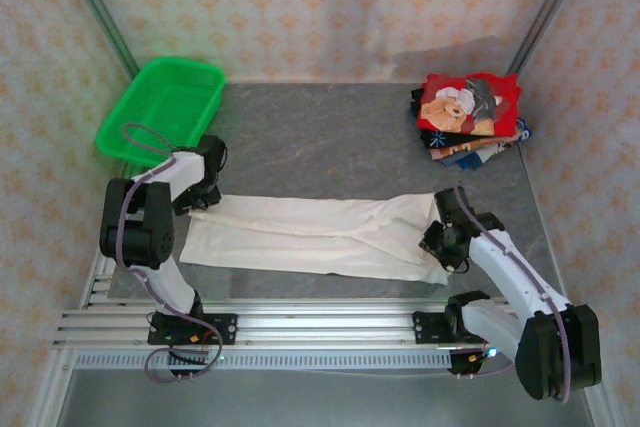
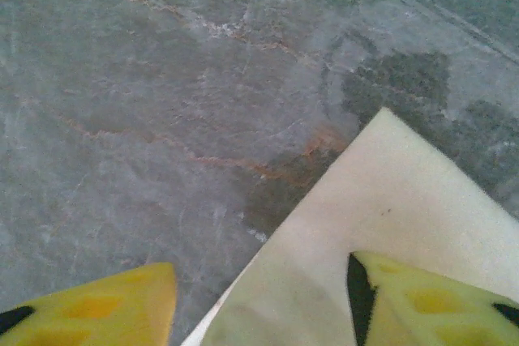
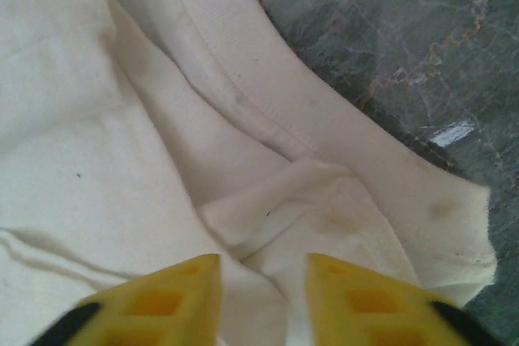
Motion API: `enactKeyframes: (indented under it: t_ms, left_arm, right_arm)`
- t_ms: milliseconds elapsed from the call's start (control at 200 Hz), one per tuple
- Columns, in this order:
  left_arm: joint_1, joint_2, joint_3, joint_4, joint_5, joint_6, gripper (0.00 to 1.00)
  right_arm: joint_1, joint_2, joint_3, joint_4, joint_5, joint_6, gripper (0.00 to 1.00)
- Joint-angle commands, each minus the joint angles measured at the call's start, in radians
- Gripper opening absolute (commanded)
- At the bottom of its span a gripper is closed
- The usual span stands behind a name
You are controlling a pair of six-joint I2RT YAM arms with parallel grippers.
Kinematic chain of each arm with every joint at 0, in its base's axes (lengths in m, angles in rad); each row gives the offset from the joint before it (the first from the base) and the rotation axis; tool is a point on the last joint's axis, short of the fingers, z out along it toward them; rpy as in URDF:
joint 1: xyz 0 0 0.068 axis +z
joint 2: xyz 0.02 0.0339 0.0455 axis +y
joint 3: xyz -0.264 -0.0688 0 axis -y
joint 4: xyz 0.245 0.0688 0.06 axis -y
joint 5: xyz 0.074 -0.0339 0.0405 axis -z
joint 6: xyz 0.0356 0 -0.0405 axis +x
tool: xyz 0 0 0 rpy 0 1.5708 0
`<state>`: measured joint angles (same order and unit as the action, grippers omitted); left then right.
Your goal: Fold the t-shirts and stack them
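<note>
Two grippers, one at each end of the large off-white cloth t-shirt (image 1: 310, 232), which lies folded into a long band across the near part of the grey marbled table (image 1: 330, 137).

Left gripper (image 2: 259, 313) — jaws wide apart, one side over bare table, the other over the shirt's pointed corner; nothing pinched.

Right gripper (image 3: 259, 289) — jaws parted by a narrower gap, low over the rumpled sleeve end. No cloth visibly clamped.

Stack of folded coloured t-shirts (image 1: 475, 147), red teddy-bear shirt (image 1: 468, 102) on top, sits at the far right corner, well apart from the band. Green plastic mesh basket (image 1: 165, 107) at far left.

Risks, as I judge them: the left could close on a single layer at that corner and peel the fold open. The right, over bunched folds, may catch only the sleeve, so the band would lift lopsided and twist. Mismatched lifts between the arms would drag the cloth off square.
</note>
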<state>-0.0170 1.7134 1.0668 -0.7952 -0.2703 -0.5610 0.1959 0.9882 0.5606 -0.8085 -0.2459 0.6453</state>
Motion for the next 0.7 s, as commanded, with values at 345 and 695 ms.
enactKeyframes:
  t_ms: [345, 695]
  left_arm:
    - [-0.164, -0.204, 0.093, 0.128, 0.305, -0.129, 0.66]
    - [-0.317, -0.076, 0.047, 0.342, 0.547, -0.080, 0.62]
  right_arm:
    - [0.008, 0.122, 0.249, 0.152, -0.294, -0.171, 0.68]
    - [0.109, 0.430, 0.360, 0.181, -0.366, -0.293, 0.58]
